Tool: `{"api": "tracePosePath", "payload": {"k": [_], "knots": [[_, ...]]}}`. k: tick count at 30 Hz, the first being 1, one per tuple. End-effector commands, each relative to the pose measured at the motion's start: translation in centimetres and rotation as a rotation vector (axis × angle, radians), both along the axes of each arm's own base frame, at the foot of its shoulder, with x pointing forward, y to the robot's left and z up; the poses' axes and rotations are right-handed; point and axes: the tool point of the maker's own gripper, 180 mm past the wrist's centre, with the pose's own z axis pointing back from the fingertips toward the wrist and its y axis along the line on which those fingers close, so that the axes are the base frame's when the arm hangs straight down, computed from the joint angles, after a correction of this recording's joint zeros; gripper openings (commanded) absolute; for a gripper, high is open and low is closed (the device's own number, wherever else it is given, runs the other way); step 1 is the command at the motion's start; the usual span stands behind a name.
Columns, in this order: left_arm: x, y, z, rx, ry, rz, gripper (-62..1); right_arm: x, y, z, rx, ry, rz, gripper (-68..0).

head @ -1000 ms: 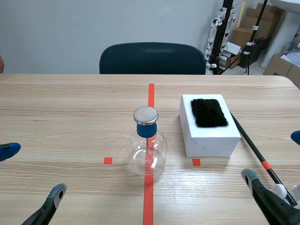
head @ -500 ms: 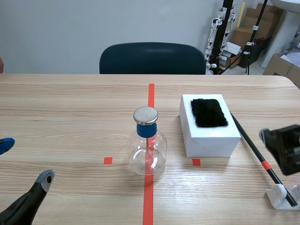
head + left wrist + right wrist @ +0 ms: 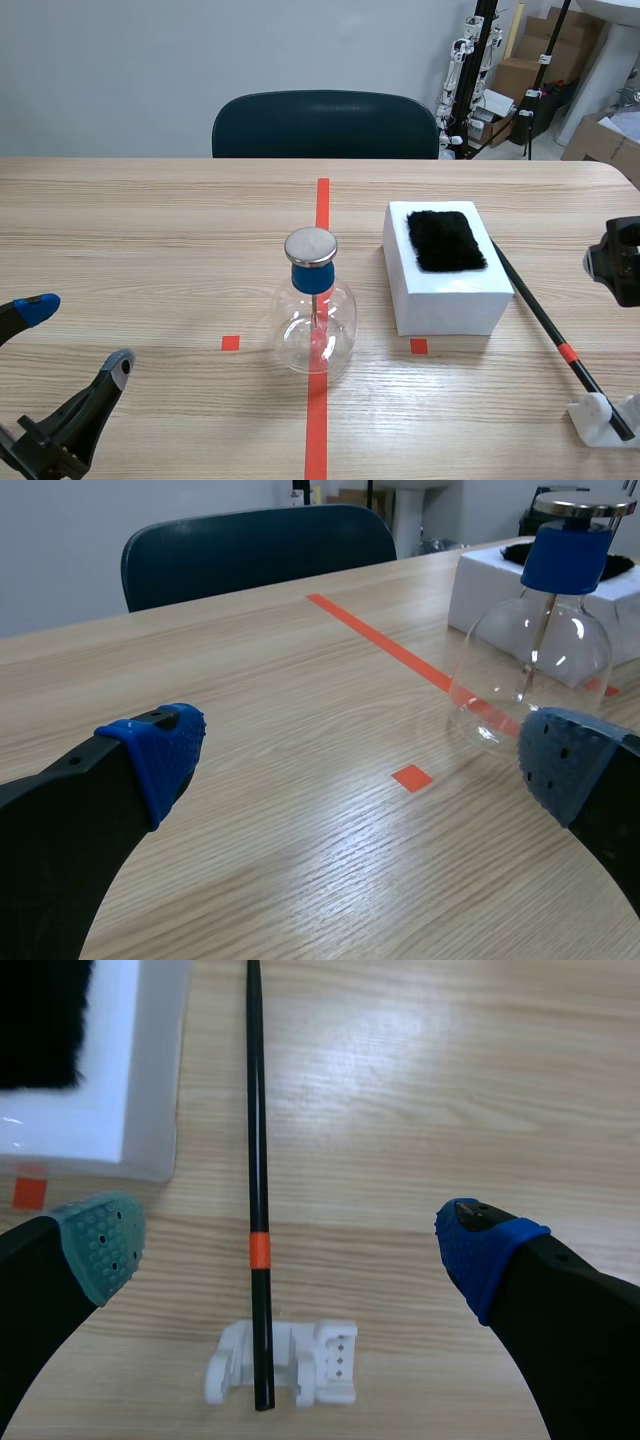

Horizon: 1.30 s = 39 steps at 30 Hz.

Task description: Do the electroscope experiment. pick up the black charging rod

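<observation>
Black against the pale wooden surface (image 3: 150,230): the black charging rod (image 3: 256,1110), flat beside the white box (image 3: 445,290), near end cradled in a small white holder (image 3: 320,1360). Hovering above it with the right pincer (image 3: 290,1248), fingers spread wide, gripping nothing. Left pincer (image 3: 360,758) likewise spread and idle, low, near the glass electroscope (image 3: 315,325). Judged to be in the approach, grasp not yet made. Next, probably: descend to straddle the rod near its orange band, clamp squarely, then lift clear without tipping the holder.

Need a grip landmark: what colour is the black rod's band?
Orange-red; the band rings the black rod near its white holder. Clearest in right wrist view.
</observation>
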Motion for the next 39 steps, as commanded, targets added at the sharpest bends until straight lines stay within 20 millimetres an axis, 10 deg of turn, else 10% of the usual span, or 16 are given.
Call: {"api": "tracePosePath", "payload": {"k": [1, 39], "knots": [[0.5, 0.1, 1.0, -0.019, -0.043, 0.003, 1.4, 0.4, 0.2, -0.1, 0.012, 0.007, 0.001, -8.4], [-0.6, -2.7, 0.5, 0.012, -0.093, -0.245, 1.4, 0.3, 0.8, -8.1, 0.143, 0.432, -0.134, -8.4]]}}
